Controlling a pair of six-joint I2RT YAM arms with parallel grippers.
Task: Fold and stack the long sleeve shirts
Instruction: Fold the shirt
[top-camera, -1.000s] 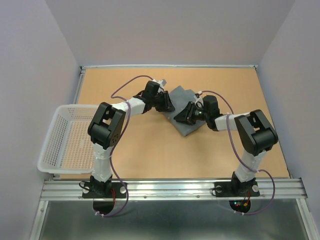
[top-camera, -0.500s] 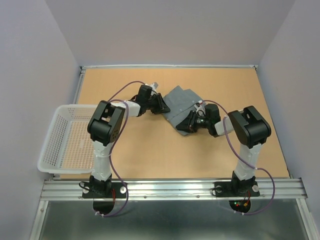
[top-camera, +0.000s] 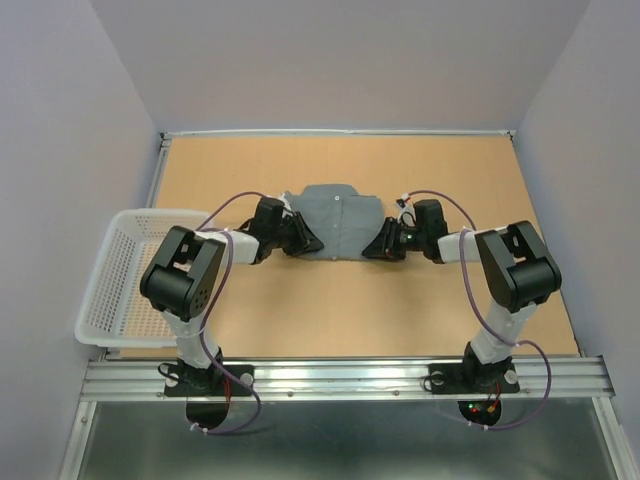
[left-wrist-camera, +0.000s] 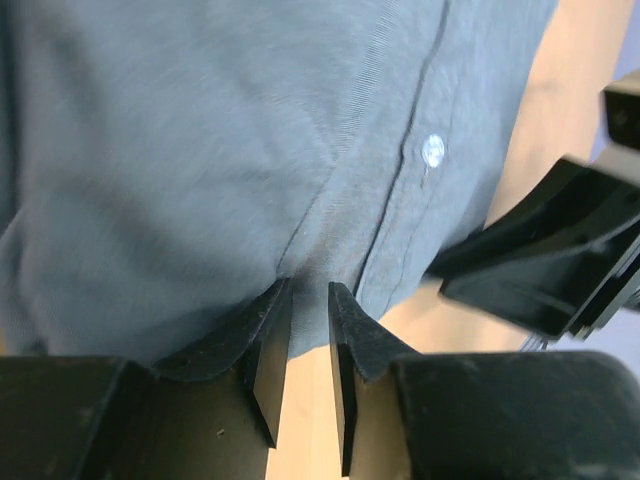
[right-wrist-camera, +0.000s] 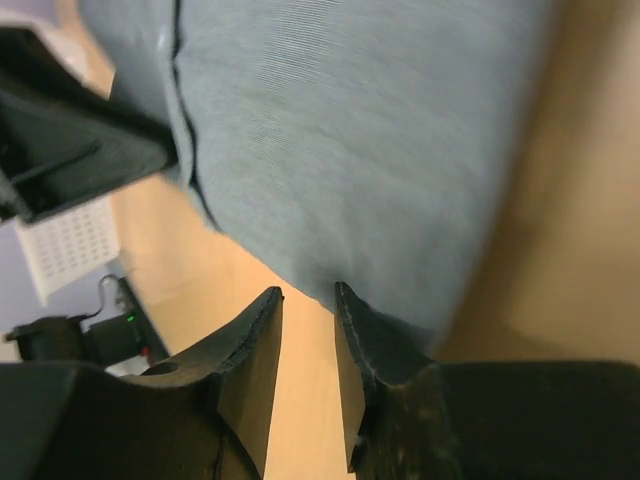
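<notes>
The shirt (top-camera: 340, 215) lies at mid-table (top-camera: 300, 310), between the 2 arms. It is front side up, with its collar on the far side and its hem toward the bases. It shows as a compact rectangle with no sleeve in sight, so the sleeves seem to be folded in.

The left gripper (left-wrist-camera: 307, 292) sits at the near-left corner of the hem. Its jaws stand only narrowly apart, and creases in the cloth run into its tips, but it only rests against the hem. A pale button (left-wrist-camera: 432, 151) on the placket lies just beyond it.

The right gripper (right-wrist-camera: 308, 290) sits at the near-right corner, also narrowly parted, with its tips right at the cloth's edge. I cannot tell whether it has cloth caught or only touches it, because bare table shows through the gap.

The step in hand looks like turning and squaring the shirt on the table with parted grippers.

The next move calls for a sure pinch on both corners. Both arms should then lift evenly and carry the hem far-ward toward the collar, keeping the edge taut so that it lands square. If 1 corner slips, the fold will skew.

The basket (top-camera: 110, 250) stands at the left, well apart from the shirt. Only 1 shirt is in sight, so no stack has begun.
</notes>
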